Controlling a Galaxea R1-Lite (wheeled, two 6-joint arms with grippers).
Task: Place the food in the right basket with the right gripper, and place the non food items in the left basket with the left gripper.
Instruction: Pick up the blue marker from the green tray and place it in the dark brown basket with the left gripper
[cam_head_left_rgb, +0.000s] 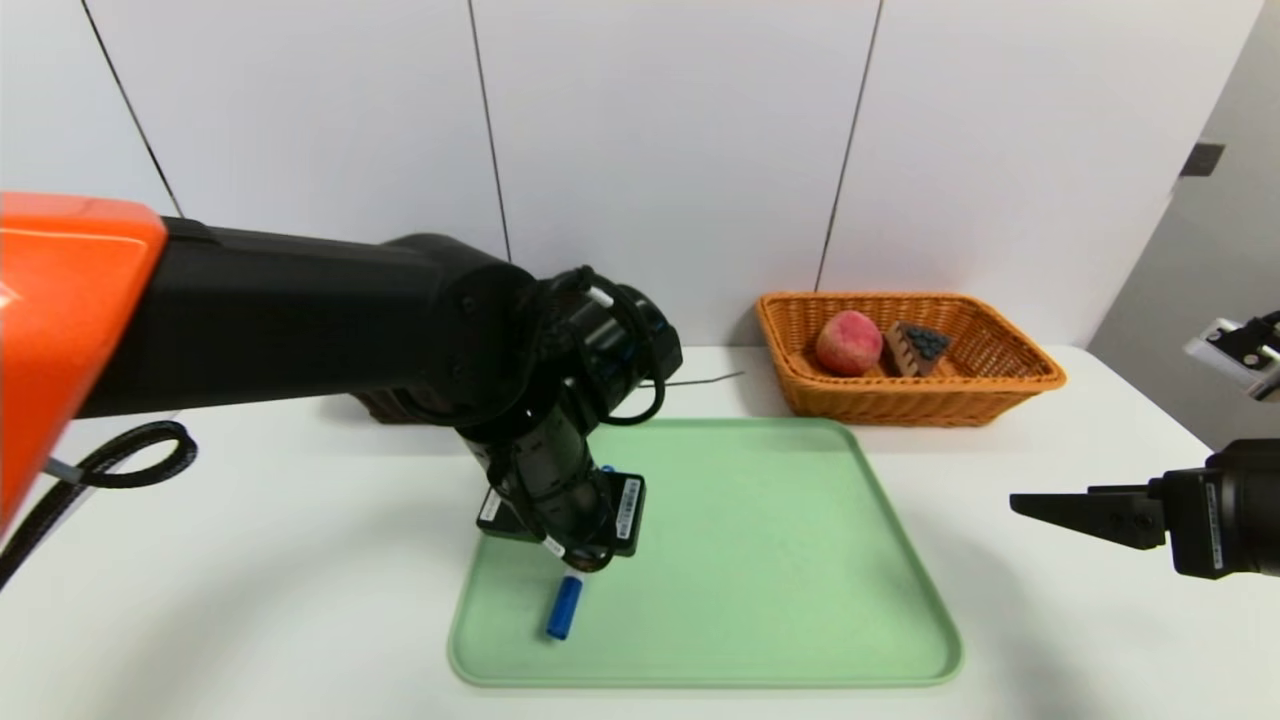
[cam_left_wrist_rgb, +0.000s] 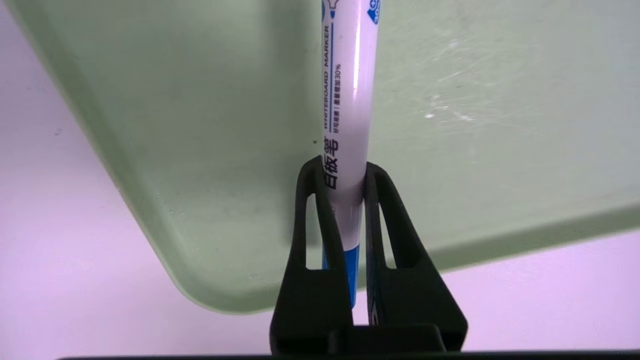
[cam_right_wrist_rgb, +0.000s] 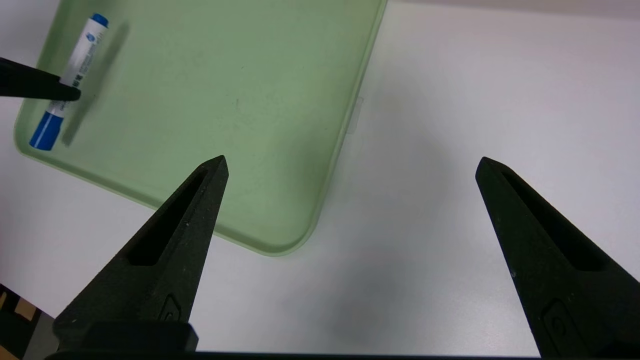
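Left wrist view shows it best: the left gripper (cam_left_wrist_rgb: 345, 187) has its fingers (cam_left_wrist_rgb: 312, 210) closed tightly on the whiteboard marker (cam_left_wrist_rgb: 345, 100), holding it on the white barrel just above the blue cap. The marker lies low over the green tray (cam_head_left_rgb: 760, 560), near the tray's front left corner; I cannot tell if it is already lifted from the tray.

To do this step well, I think the arm should rise straight up first, so the blue cap passes over the tray's rim, and only then swing to the left basket. That basket is mostly hidden behind the left arm, beyond the tray's far left corner, so the drop needs care.

Right of the tray, the right gripper (cam_head_left_rgb: 1085, 512) hangs over the bench (cam_head_left_rgb: 1050, 640) with its fingers wide apart and empty. Beyond the tray's far right corner stands the right basket (cam_head_left_rgb: 1000, 395), with a peach (cam_head_left_rgb: 849, 342) and a piece of cake (cam_head_left_rgb: 915, 347) inside.
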